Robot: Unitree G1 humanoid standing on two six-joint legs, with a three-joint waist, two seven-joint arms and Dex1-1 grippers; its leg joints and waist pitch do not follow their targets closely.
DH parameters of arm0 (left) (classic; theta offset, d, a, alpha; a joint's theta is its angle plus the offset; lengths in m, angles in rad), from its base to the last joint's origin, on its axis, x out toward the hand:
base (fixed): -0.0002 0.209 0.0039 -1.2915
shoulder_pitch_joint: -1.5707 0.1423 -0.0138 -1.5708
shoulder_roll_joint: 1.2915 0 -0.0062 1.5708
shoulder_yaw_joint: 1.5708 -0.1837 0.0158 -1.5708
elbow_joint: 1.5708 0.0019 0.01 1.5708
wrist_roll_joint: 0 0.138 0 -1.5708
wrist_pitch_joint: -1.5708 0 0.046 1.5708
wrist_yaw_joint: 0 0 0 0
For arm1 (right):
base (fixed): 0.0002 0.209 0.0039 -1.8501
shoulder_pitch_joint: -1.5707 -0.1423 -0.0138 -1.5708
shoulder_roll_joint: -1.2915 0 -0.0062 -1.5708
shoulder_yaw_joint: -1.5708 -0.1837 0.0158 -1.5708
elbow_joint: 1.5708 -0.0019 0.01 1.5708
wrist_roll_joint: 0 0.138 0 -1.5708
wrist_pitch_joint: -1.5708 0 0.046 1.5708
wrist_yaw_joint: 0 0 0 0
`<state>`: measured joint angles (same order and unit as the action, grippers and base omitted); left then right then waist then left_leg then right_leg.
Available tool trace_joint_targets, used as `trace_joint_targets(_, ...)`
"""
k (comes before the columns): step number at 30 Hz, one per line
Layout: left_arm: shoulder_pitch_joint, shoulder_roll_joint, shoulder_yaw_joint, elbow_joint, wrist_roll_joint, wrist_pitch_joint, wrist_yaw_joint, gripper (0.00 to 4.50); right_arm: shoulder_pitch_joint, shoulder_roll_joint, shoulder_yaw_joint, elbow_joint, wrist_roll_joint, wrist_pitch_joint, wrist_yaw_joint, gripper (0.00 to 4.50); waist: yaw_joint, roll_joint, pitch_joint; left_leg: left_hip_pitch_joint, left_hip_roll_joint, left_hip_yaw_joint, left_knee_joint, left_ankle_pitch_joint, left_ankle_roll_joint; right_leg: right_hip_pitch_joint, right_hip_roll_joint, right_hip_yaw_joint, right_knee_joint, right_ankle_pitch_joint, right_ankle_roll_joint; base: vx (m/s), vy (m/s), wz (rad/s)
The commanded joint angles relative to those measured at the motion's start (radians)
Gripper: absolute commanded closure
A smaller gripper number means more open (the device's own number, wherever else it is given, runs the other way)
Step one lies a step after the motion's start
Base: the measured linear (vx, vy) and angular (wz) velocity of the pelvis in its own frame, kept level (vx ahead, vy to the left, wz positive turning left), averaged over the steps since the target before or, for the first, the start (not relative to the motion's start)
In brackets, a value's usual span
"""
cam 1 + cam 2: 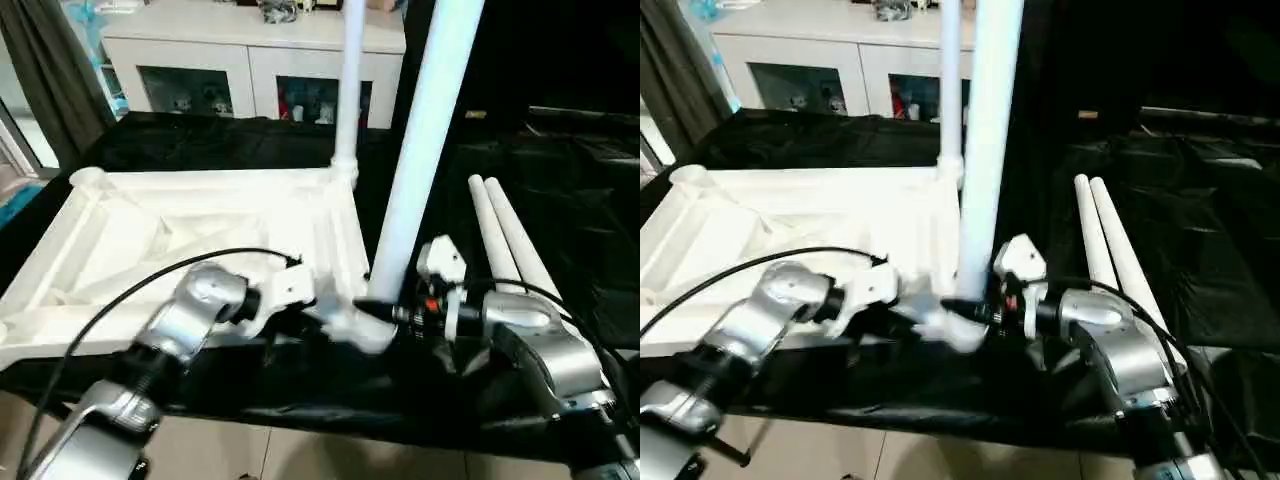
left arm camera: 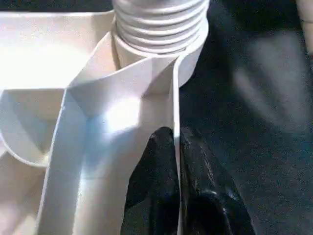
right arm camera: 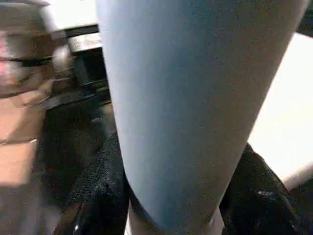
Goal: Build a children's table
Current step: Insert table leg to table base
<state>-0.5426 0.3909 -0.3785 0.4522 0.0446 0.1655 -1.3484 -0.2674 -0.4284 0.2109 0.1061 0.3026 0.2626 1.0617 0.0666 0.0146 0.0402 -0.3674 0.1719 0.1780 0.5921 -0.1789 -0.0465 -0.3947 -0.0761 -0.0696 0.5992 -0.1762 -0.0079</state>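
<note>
My right claw point(image 1: 385, 300) grips an upright leg point(image 1: 425, 140) at frame centre; my left claw point(image 2: 177, 196) pinches the tabletop point(image 1: 120, 240) rim. 2 spare legs point(image 1: 505, 245) lie right.

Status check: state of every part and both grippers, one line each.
Large white plastic tabletop: upside down on black cloth, ribs up.
Far white cylindrical leg: upright in far corner socket.
Near white leg: upright at near corner socket, seating unclear.
Two spare white legs: lying side by side.
Left gripper: shut on tabletop rim.
Right gripper: shut on near leg.
</note>
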Motion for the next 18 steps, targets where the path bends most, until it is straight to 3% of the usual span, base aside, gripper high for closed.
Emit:
trace_joint_targets(1,-0.023,-0.004,-0.009,-0.100,-0.081,0.002,-0.105,4.50,0.070,-0.033,0.080,0.088,-0.049,0.085,0.026,2.60,-0.002,-0.002,-0.046,0.013,0.063,-0.026,-0.085,-0.333,0.032,0.033,-0.076,0.052,-0.091,-0.390,-0.178,0.000,0.000,0.00)
trace_joint_targets(4,-0.031,-0.025,0.006,-0.060,-0.049,-0.038,-0.049,4.50,0.066,-0.017,0.068,0.107,-0.056,0.075,-0.005,2.60,-0.004,-0.002,-0.044,0.017,0.061,-0.026,-0.085,-0.362,0.020,0.030,-0.077,0.052,-0.096,-0.424,-0.176,0.000,0.000,0.00)
trace_joint_targets(5,-0.038,-0.035,0.013,-0.036,-0.035,-0.053,-0.016,4.50,0.061,-0.007,0.061,0.122,-0.063,0.069,-0.026,2.60,-0.004,0.004,-0.043,0.019,0.061,-0.028,-0.085,-0.378,0.012,0.029,-0.078,0.051,-0.099,-0.444,-0.171,0.000,0.000,0.00)
trace_joint_targets(6,-0.046,-0.045,0.018,-0.015,-0.021,-0.062,0.017,4.50,0.055,0.001,0.055,0.137,-0.071,0.065,-0.049,2.60,-0.007,0.001,-0.042,0.020,0.060,-0.027,-0.085,-0.388,0.011,0.027,-0.077,0.050,-0.103,-0.456,-0.167,0.000,0.000,0.00)
trace_joint_targets(8,-0.073,-0.073,0.037,0.047,0.015,-0.068,0.134,4.50,0.036,0.030,0.030,0.192,-0.102,0.044,-0.137,2.60,-0.012,-0.002,-0.030,0.035,0.055,-0.030,-0.083,-0.468,-0.006,0.015,-0.079,0.044,-0.120,-0.591,-0.137,0.000,0.000,0.00)
trace_joint_targets(10,-0.092,-0.091,0.050,0.082,0.026,-0.052,0.206,4.50,0.020,0.054,0.007,0.232,-0.120,0.031,-0.209,2.60,-0.020,-0.004,-0.022,0.051,0.046,-0.036,-0.072,-0.524,-0.021,0.005,-0.081,0.026,-0.144,-0.747,-0.074,-0.056,0.007,0.00)
trace_joint_targets(11,-0.103,-0.100,0.057,0.097,0.028,-0.036,0.241,4.50,0.011,0.070,-0.008,0.255,-0.126,0.027,-0.255,2.60,-0.033,0.001,-0.026,0.060,0.042,-0.047,-0.069,-0.562,-0.029,0.009,-0.081,0.001,-0.161,-0.797,-0.026,-0.060,0.017,-0.05)
trace_joint_targets(12,-0.112,-0.108,0.062,0.109,0.029,-0.020,0.270,4.50,0.002,0.085,-0.023,0.275,-0.129,0.024,-0.294,2.60,-0.039,0.003,-0.027,0.059,0.047,-0.051,-0.073,-0.582,-0.031,0.015,-0.081,-0.008,-0.162,-0.774,-0.025,-0.050,0.037,-0.09)
trace_joint_targets(13,-0.124,-0.119,0.069,0.125,0.029,-0.002,0.303,4.50,-0.014,0.110,-0.044,0.308,-0.133,0.019,-0.361,2.60,-0.056,0.008,-0.025,0.044,0.056,-0.063,-0.088,-0.627,-0.037,0.036,-0.077,-0.030,-0.160,-0.711,-0.019,-0.050,0.037,-0.09)
trace_joint_targets(14,-0.136,-0.131,0.078,0.141,0.031,0.013,0.337,4.50,-0.030,0.133,-0.064,0.340,-0.136,0.015,-0.421,2.60,-0.060,0.019,-0.023,0.041,0.062,-0.072,-0.099,-0.671,-0.043,0.046,-0.075,-0.039,-0.155,-0.682,-0.020,-0.040,0.053,-0.12)
trace_joint_targets(15,-0.146,-0.141,0.083,0.154,0.034,0.025,0.363,4.50,-0.045,0.151,-0.075,0.366,-0.142,0.010,-0.468,2.60,-0.074,0.032,-0.019,0.029,0.079,-0.088,-0.128,-0.792,-0.062,0.067,-0.066,-0.053,-0.124,-0.582,-0.033,-0.054,0.056,-0.12)
trace_joint_targets(16,-0.160,-0.157,0.093,0.178,0.042,0.037,0.401,4.50,-0.067,0.176,-0.089,0.405,-0.151,0.000,-0.533,2.60,-0.065,0.044,-0.012,-0.025,0.110,-0.088,-0.206,-0.925,-0.085,0.123,-0.044,-0.047,0.010,-0.404,-0.064,-0.054,0.056,-0.12)
trace_joint_targets(17,-0.161,-0.158,0.093,0.180,0.042,0.038,0.403,4.50,-0.069,0.177,-0.090,0.408,-0.152,0.000,-0.537,2.60,-0.040,0.046,-0.023,-0.039,0.111,-0.074,-0.221,-0.943,-0.088,0.133,-0.037,-0.030,0.071,-0.254,-0.072,-0.094,0.028,0.02)
trace_joint_targets(18,-0.195,-0.194,0.117,0.236,0.063,0.088,0.518,4.50,-0.128,0.233,-0.118,0.508,-0.168,-0.027,-0.680,2.60,-0.052,0.008,-0.027,0.020,0.078,-0.037,-0.202,-0.860,-0.065,0.075,-0.038,0.006,0.042,-0.237,-0.081,-0.031,-0.064,0.11)
